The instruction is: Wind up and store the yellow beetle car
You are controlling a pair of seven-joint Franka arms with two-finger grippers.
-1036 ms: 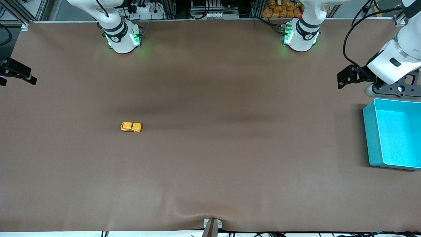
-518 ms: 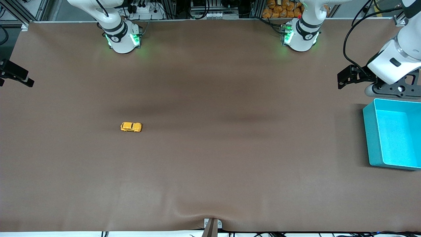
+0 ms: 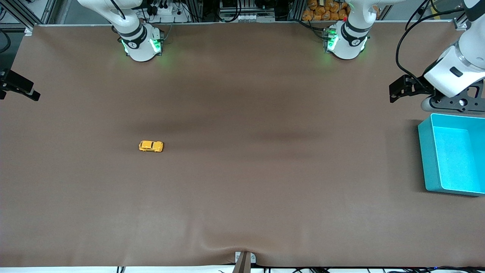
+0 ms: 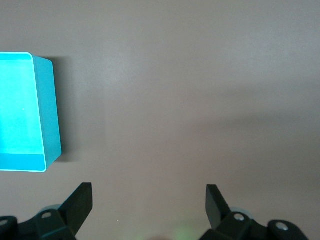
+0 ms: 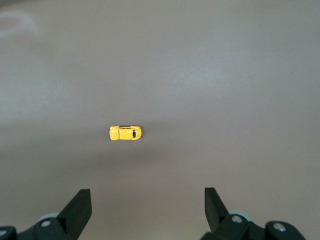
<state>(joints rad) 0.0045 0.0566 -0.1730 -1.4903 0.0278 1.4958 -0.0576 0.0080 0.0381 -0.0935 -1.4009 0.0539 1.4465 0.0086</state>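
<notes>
Front view showed the brown table (image 3: 242, 212) with the yellow beetle car (image 3: 151, 146) as its one small landmark, resting on its wheels with nothing touching it. Taken from the car, the turquoise bin (image 3: 427, 159) sat well apart toward the left arm's end of the table, a little nearer to the front camera than the car, with no car in it. Also from the car, the left gripper (image 3: 394, 93) hung above the table by the bin's rim at that same end, its fingers spread wide with nothing between them; the left wrist view had both fingertips (image 4: 82, 197) apart over bare cloth, the bin (image 4: 47, 115) off to one side. The right gripper (image 3: 15, 85) hung over the table edge at the right arm's end, well apart from the car. Right wrist view looked down on the car (image 5: 125, 133) ahead of its own parted, unloaded fingertips (image 5: 80, 202).
</notes>
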